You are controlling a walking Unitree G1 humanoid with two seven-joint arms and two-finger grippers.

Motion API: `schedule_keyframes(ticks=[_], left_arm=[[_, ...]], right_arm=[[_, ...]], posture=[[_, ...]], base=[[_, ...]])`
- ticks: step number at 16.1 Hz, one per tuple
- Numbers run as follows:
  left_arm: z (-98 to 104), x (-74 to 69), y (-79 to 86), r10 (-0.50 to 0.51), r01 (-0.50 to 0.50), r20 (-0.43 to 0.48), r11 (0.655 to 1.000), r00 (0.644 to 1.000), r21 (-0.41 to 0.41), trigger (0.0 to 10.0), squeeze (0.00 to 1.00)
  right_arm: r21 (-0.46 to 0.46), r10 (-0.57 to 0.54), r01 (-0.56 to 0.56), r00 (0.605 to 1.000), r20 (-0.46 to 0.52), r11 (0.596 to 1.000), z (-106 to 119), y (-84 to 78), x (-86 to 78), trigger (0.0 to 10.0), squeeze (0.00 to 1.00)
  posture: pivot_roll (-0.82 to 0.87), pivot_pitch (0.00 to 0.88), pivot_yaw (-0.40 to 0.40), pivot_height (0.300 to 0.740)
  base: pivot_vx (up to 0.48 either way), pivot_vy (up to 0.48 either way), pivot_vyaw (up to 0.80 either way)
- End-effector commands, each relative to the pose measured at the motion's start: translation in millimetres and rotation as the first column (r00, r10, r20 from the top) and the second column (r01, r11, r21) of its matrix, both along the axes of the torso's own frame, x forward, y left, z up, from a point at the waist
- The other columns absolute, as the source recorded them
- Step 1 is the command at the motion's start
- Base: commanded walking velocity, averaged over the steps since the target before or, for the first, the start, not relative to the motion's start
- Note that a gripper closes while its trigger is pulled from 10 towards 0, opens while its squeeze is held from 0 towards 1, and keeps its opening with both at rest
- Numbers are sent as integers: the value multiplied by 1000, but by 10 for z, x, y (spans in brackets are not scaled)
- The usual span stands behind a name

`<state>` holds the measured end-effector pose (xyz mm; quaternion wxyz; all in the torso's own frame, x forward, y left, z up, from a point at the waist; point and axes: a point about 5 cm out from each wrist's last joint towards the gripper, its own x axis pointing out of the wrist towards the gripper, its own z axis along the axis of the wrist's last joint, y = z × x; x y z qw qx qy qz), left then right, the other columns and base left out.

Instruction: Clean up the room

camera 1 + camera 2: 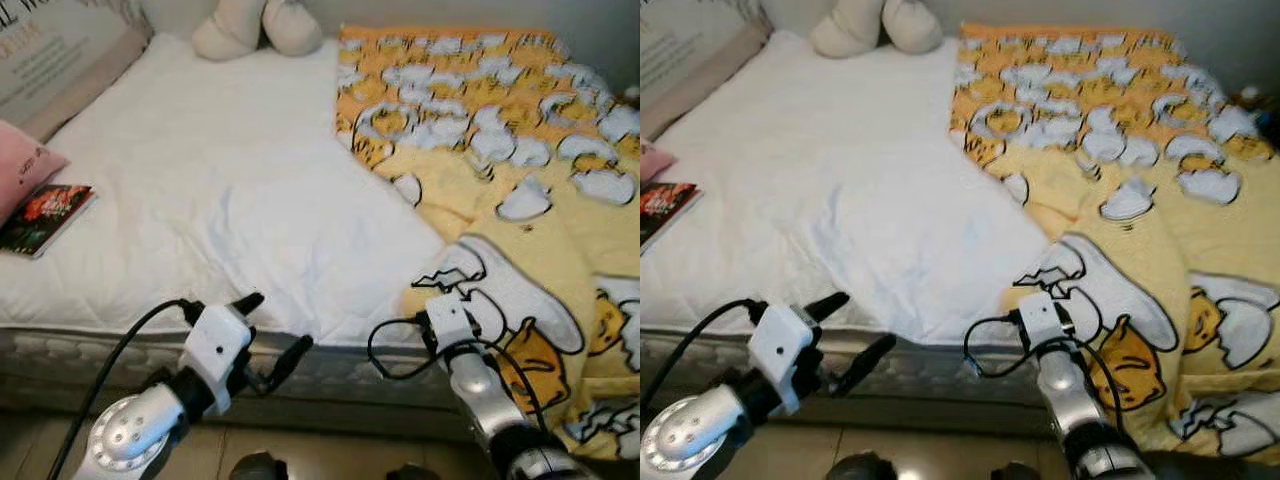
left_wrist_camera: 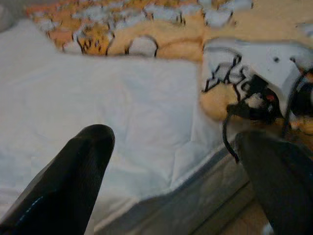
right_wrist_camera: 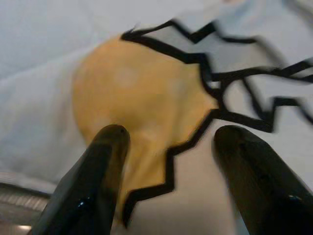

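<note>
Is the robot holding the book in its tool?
No, the book lies on the white sheet at the far left of the bed, apart from the left tool, which is open.

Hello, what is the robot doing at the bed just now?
The robot stands at the foot of a bed. Its right gripper, fingers open, is at the near corner of the yellow cartoon blanket, which covers the bed's right half. The left gripper hovers open by the mattress edge. A book lies on the white sheet.

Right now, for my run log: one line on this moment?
right pincer: open at yellow blanket corner | left pincer: open, by bed edge | book: on bed
</note>
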<state>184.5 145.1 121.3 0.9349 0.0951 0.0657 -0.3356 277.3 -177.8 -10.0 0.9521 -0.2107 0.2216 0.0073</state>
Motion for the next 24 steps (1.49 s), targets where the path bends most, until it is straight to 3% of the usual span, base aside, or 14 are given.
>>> schedule_keyframes(ticks=[1,3,5,7,10,17,19,20,22,23,24], left_arm=[[70,-39,60,12,-12,-4,1000,1000,9,10000,0],[93,-69,80,13,-13,-17,1000,1000,15,10000,0],[130,-84,120,19,-19,-23,999,1000,27,10000,0],[139,-87,140,28,-27,-29,999,999,34,10000,0],[143,-55,105,21,-20,-36,999,999,29,10000,0],[73,5,-27,24,-25,-50,999,998,-34,10000,0],[53,-1,-134,-47,45,-41,998,998,-46,10000,0],[15,-52,-214,-149,149,-15,989,989,9,10000,0],[-8,-59,-239,-215,216,-22,976,976,25,10000,0],[18,-4,-213,-219,219,-7,975,976,33,10000,0],[28,18,-202,-217,217,-2,976,976,34,10000,0]], right_arm=[[5,-18,18,999,-31,1000,-35,13,-1,10000,0],[55,-23,28,995,-95,998,-95,55,-23,0,0],[100,2,11,991,-133,995,-121,133,-18,0,0],[106,24,-11,992,-127,994,-107,177,6,0,0],[149,108,-92,989,-101,985,-79,365,31,0,0],[253,272,-253,961,-42,934,-134,625,-148,0,0],[296,351,-323,936,-43,899,-211,740,-324,0,0],[319,406,-367,912,-61,874,-288,814,-484,0,0],[351,462,-406,882,-92,844,-372,865,-656,0,0],[432,529,-445,844,-90,784,-393,936,-772,0,0],[467,564,-466,822,-86,751,-394,971,-820,0,0]], posture=[[197,146,105,711],[210,169,118,711],[223,187,134,711],[224,189,138,711],[209,183,138,711],[134,160,104,711],[111,152,95,711],[106,150,86,711],[100,148,84,711],[98,147,85,711],[97,146,86,711]], base=[[0,0,0],[0,0,0],[0,0,0],[0,0,0],[0,0,0],[0,0,0],[0,0,0],[0,0,0],[0,0,0],[0,0,0],[0,0,0]])
